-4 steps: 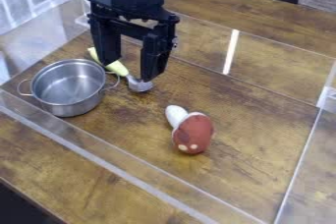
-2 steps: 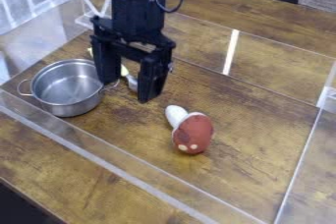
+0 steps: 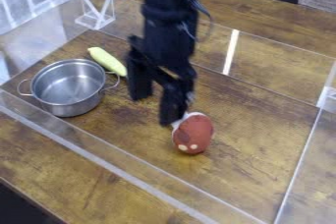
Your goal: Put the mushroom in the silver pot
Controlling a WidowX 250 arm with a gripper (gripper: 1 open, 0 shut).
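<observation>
- Silver pot: round, shiny steel, low walls, a small loop handle showing on the right side; sits on the wooden table at the left — interior bare, only reflections inside.
- Mushroom: lying on its side on the table right of centre, well apart from the pot; rounded reddish-brown cap toward the camera, with two small pale spots low on the cap; the cream stem mostly hidden behind the gripper.
- Gripper: black, blocky, pointing down from a dark arm with cables at the top; fingers spread wide with nothing between them; right finger just above and beside the mushroom's stem end, contact impossible to tell from this angle.
- Yellow-green handle: smooth, elongated, lying on the table just behind the pot and left of the gripper; the rest of the utensil not visible.
- Table surface: dark brown wood planks, strong grain, slightly glossy.
- Clear plastic barrier: transparent low walls framing the work area — edges catching white glare, one bright streak at the right behind the arm.
- Small clear triangular stand at the back left, resting on the table.
</observation>
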